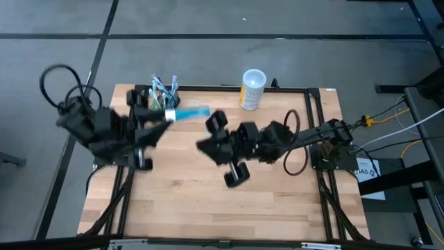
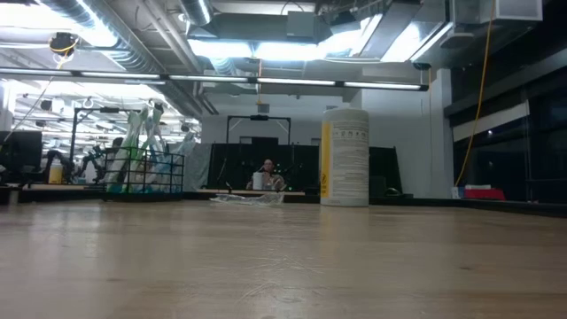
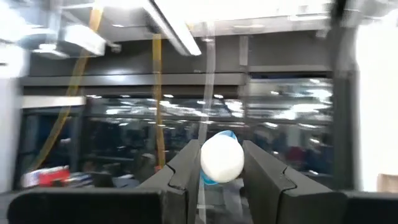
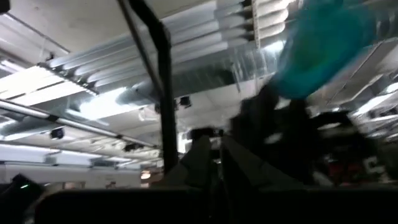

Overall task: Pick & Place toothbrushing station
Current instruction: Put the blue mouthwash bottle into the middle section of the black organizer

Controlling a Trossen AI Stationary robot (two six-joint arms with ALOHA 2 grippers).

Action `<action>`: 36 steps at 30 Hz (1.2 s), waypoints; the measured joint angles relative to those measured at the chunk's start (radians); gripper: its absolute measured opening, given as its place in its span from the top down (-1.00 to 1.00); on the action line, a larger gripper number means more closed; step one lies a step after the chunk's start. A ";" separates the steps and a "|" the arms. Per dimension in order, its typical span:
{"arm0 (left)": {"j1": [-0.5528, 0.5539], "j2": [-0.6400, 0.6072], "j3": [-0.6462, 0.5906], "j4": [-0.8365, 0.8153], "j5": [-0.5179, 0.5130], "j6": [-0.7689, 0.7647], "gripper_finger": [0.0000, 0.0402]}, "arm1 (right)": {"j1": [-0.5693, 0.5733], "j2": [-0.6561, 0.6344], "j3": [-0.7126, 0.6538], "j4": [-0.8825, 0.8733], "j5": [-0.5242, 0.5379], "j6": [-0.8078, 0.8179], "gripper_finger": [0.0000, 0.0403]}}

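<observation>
The toothbrushing station (image 1: 161,94), a black holder with toothbrushes standing upright in it, rests on the table's far left; it also shows in the low view (image 2: 146,173). My left gripper (image 1: 165,119) hovers just near of it, shut on a teal-blue tube with a white end (image 1: 189,112). In the left wrist view the white end (image 3: 221,159) sits between the fingers. My right gripper (image 1: 207,142) hangs over the table's middle, fingers close together and nothing seen between them (image 4: 217,163). From below it sees the teal tube (image 4: 323,43). My left gripper pinches the tube at its white end (image 3: 219,168) between its two fingers, one on each side. The teal body points away from the wrist, toward the table's right. The tube is lifted clear of the table and lies roughly level.
A white-and-yellow canister (image 1: 252,89) stands upright at the table's far middle, seen tall in the low view (image 2: 345,155). Black frame rails (image 1: 316,111) run along the table's sides. Bare wood (image 1: 208,208) lies toward the near edge.
</observation>
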 joint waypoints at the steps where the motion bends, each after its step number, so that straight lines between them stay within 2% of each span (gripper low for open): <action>1: 0.001 -0.005 0.002 0.007 -0.018 0.007 0.56 | 0.002 0.001 -0.001 -0.014 -0.004 0.005 0.80; 5: -0.003 -0.013 0.002 -0.003 -0.036 0.027 0.56 | 0.010 0.001 -0.001 -0.047 0.029 0.007 0.80; 7: -0.008 -0.016 0.000 -0.022 -0.097 0.042 0.56 | 0.015 0.001 -0.001 -0.070 0.036 0.015 0.80; 11: -0.050 -0.045 0.001 -0.071 -0.334 0.107 0.56 | 0.043 0.001 -0.001 -0.136 0.039 0.050 0.80; 17: -0.090 -0.057 -0.001 -0.131 -0.740 0.268 0.56 | 0.108 0.001 -0.001 -0.192 0.122 0.022 0.80; 19: -0.096 -0.080 -0.001 -0.212 -0.750 0.235 0.56 | 0.134 0.001 -0.001 -0.198 0.144 0.007 0.80; 22: -0.092 -0.094 -0.001 -0.236 -0.750 0.138 0.56 | 0.177 0.001 -0.001 -0.202 0.197 -0.021 0.80; 26: -0.026 -0.100 -0.001 -0.322 -0.750 0.064 0.56 | 0.236 0.001 -0.001 -0.200 0.268 -0.061 0.80; 28: 0.014 -0.101 -0.001 -0.413 -0.716 0.020 0.56 | 0.269 0.001 -0.001 -0.190 0.284 -0.092 0.80; 29: 0.029 -0.105 -0.002 -0.470 -0.640 -0.009 0.56 | 0.287 0.001 -0.001 -0.184 0.289 -0.108 0.80; 32: 0.095 -0.121 -0.002 -0.616 -0.291 -0.165 0.56 | 0.340 -0.009 -0.001 -0.176 0.339 -0.159 0.80; 36: 0.216 -0.091 -0.002 -0.679 0.069 -0.273 0.56 | 0.409 -0.028 0.000 -0.167 0.418 -0.228 0.80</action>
